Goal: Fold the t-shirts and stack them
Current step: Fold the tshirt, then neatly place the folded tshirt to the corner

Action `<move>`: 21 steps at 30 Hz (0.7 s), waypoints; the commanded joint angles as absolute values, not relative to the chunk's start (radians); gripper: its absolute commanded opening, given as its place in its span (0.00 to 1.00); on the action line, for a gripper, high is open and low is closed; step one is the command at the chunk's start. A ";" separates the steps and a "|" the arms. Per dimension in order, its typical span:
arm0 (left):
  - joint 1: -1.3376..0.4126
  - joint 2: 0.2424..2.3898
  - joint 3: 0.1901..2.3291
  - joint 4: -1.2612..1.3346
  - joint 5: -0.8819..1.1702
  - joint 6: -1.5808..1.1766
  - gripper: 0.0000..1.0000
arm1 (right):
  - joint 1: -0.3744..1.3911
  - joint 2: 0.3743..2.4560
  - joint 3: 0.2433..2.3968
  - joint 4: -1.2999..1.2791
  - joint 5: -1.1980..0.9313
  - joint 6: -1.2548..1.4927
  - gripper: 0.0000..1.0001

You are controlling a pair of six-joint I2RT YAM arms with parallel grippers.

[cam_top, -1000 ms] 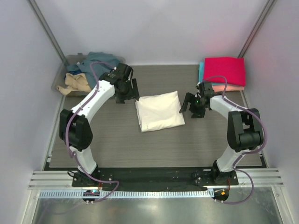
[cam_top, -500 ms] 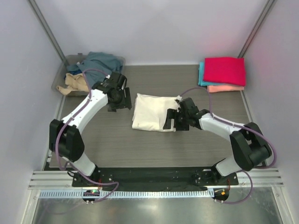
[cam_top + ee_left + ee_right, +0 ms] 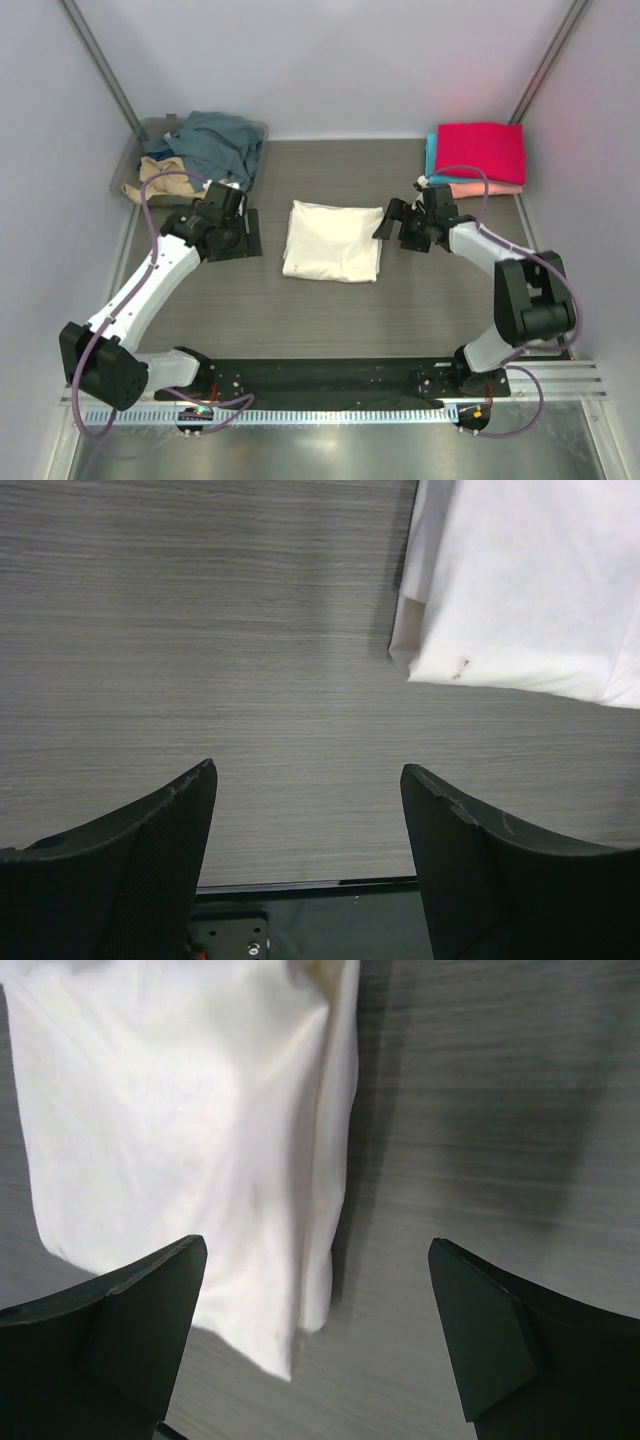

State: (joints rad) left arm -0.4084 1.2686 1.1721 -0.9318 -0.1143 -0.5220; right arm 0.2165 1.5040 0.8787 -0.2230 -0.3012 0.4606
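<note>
A: Left end effector (image 3: 246, 236) and right end effector (image 3: 389, 218) both hang spread apart, empty, flanking the folded cream t-shirt (image 3: 333, 240) lying mid-worktop (image 3: 300, 310).

B: I'd pinch every layer at opposite edges, lift level so the folds hold, then set it squarely on the magenta-red t-shirt (image 3: 480, 150) topping the far-right stack.

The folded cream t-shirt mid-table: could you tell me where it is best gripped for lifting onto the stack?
Probably the right edge of the cream t-shirt, approached from the right by the open right gripper. The shirt lies flat, and that edge is a thick folded roll, nearest the stack.
</note>
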 commanded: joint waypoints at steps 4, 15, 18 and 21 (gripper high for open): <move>-0.407 1.197 1.108 -0.890 -0.155 -0.491 0.75 | 0.155 1.754 1.017 -0.011 -0.461 0.469 0.99; -0.405 1.155 1.083 -0.900 -0.196 -0.459 0.75 | 0.147 2.068 1.115 0.204 -0.598 0.634 0.82; -0.405 1.135 1.063 -0.884 -0.212 -0.456 0.75 | 0.176 2.071 1.127 0.132 -0.597 0.598 0.77; -0.403 1.114 1.039 -0.873 -0.210 -0.459 0.75 | 0.198 2.077 1.068 0.161 -0.635 0.610 0.76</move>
